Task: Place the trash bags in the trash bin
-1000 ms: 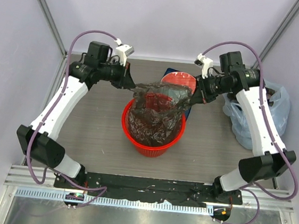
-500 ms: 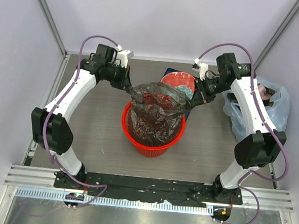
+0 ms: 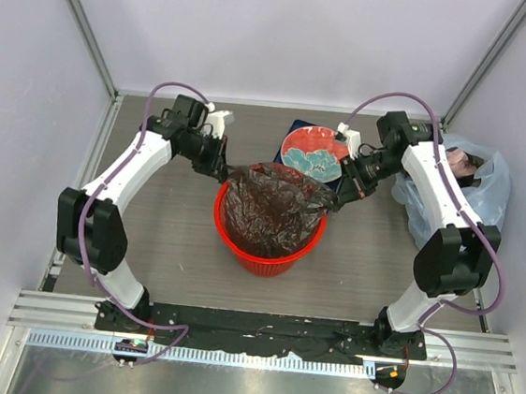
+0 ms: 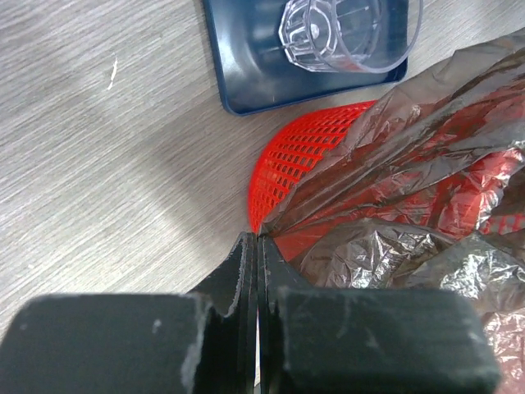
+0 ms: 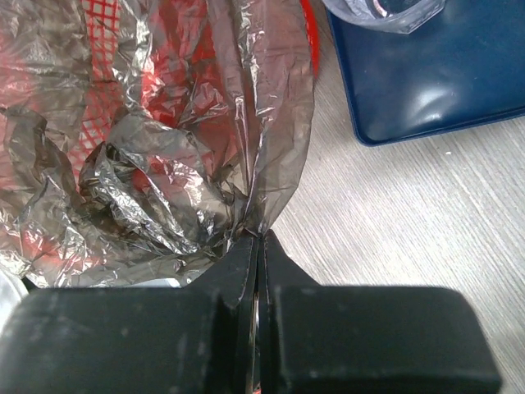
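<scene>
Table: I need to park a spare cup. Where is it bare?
Bare table between the red bin and the left arm, and between it and the right arm. Crowded behind it: left claw, right claw, dark bag, blue tray. A pale bag fills the right edge.

The left gripper and right gripper dropped, sinking the trash bag between them deeper into the trash bin.

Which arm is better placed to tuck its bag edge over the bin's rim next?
Left, probably: the left gripper pinches the trash bag right beside the trash bin, at its mesh wall; the right gripper holds its fold out over the table.
</scene>
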Tool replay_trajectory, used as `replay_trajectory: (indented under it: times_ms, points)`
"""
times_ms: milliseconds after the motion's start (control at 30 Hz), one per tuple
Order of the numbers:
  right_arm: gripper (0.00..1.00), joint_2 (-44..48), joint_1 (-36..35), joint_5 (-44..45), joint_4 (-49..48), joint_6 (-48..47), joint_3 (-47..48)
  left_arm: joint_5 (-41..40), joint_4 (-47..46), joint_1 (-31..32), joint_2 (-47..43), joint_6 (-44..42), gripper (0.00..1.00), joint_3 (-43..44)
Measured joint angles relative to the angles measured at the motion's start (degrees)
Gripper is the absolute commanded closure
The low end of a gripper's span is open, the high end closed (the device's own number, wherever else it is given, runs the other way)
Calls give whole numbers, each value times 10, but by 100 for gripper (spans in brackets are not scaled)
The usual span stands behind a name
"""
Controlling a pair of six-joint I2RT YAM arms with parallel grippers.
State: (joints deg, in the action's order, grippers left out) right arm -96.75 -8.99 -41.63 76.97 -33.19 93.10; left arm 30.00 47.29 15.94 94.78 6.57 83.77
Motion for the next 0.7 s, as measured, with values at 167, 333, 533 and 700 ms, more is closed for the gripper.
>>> replay_trajectory:
  times_ms: [167, 333, 533, 700]
  points:
    - [56, 13, 0, -3, 3, -10, -14, 11, 7, -17, -14, -9, 51, -9]
    - [35, 43, 9, -13, 3, 7, -14, 58, 11, -89, -36, -35, 17, 15]
    - [27, 93, 63, -35, 3, 48, -14, 158, 58, -165, -71, -182, 13, 103]
    - [22, 110, 84, -64, 3, 85, -14, 246, 142, -129, -112, -365, 13, 140]
